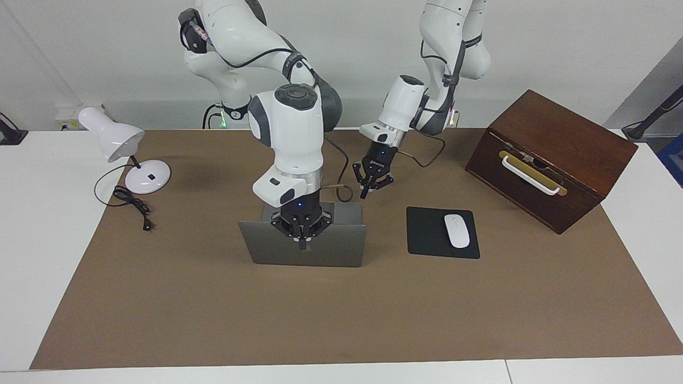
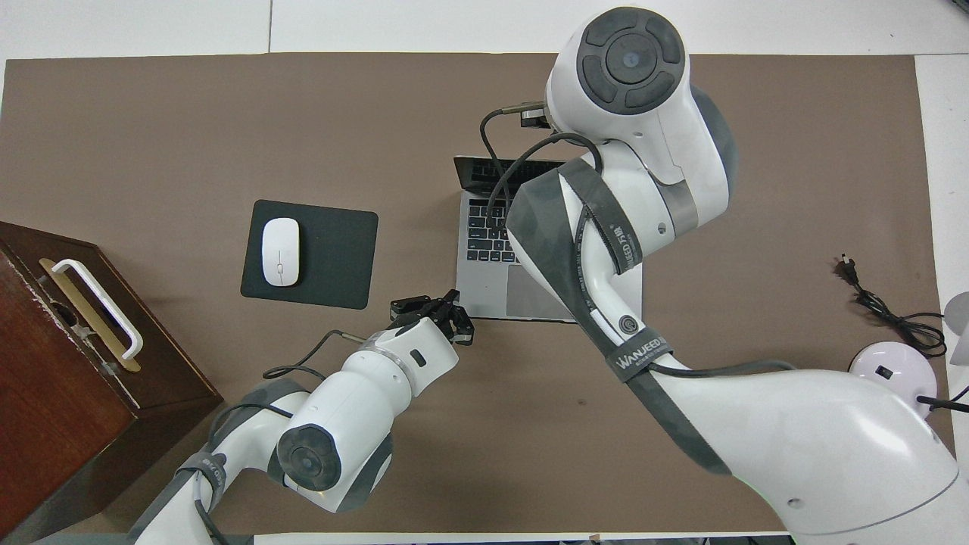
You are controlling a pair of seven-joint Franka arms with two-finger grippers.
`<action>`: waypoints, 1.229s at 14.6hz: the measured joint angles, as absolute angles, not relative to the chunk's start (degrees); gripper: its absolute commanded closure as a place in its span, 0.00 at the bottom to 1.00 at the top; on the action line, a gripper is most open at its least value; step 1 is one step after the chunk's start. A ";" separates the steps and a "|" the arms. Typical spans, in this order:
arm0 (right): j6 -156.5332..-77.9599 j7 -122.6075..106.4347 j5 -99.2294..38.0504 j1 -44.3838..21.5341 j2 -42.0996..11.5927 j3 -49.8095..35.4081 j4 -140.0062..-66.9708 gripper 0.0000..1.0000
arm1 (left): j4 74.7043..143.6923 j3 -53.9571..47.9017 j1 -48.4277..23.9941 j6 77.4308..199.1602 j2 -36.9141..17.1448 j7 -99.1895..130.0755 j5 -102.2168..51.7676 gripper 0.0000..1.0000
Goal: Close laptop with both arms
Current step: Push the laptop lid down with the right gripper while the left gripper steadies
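I see the laptop (image 1: 309, 246) standing open on the brown mat (image 1: 213, 309) that covers the bench (image 1: 32, 256), its silver-grey lid upright and its keyboard half turned toward the robots. Taking the laptop as my landmark: my right end effector (image 1: 302, 241) is at the lid's top edge, about the middle of it, pointing straight down. Its fingers (image 1: 302, 244) look pressed together at the edge, with the tip in front of the lid's outer face in the facing view; whether they actually pinch the lid I cannot tell. In the overhead view the right arm's wrist covers most of the screen and part of the keyboard.

My left end effector (image 1: 372, 184) hangs just beside the laptop's base, off the corner nearest the robots on the left arm's side. Its fingers (image 2: 454, 322) are closed and hold nothing.

The black mouse pad (image 1: 427, 234) lies beside the laptop toward the left arm's end of the bench, with a white mouse (image 1: 457, 230) on it. The wooden box (image 1: 555, 160) with a white handle sits at that same end, past the pad. A white desk lamp (image 1: 114, 138) stands well apart from the laptop toward the right arm's end, its black cord (image 1: 130, 202) lying on the mat.
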State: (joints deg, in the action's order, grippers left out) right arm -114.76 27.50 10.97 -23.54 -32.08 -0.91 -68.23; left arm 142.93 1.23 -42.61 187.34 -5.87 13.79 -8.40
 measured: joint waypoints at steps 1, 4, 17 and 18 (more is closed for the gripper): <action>-114.78 27.51 10.97 -23.53 -32.15 -0.91 -68.28 1.00 | 142.94 1.24 -42.91 189.06 -7.33 13.77 -8.40 1.00; -114.87 27.52 10.97 -23.52 -32.29 -0.89 -68.33 1.00 | 142.93 1.25 -43.32 193.58 -10.59 13.34 -8.40 1.00; -115.25 27.75 10.05 -22.50 -32.44 -0.88 -69.30 1.00 | 142.87 1.30 -44.61 199.32 -15.13 12.73 -8.40 1.00; -115.22 27.75 9.13 -22.26 -32.45 -0.89 -69.44 1.00 | 142.87 1.30 -44.73 199.32 -15.14 12.73 -8.40 1.00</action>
State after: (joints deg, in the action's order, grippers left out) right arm -115.22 27.75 9.13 -22.26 -32.45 -0.89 -69.44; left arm 142.87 1.30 -44.73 199.32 -15.14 12.73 -8.40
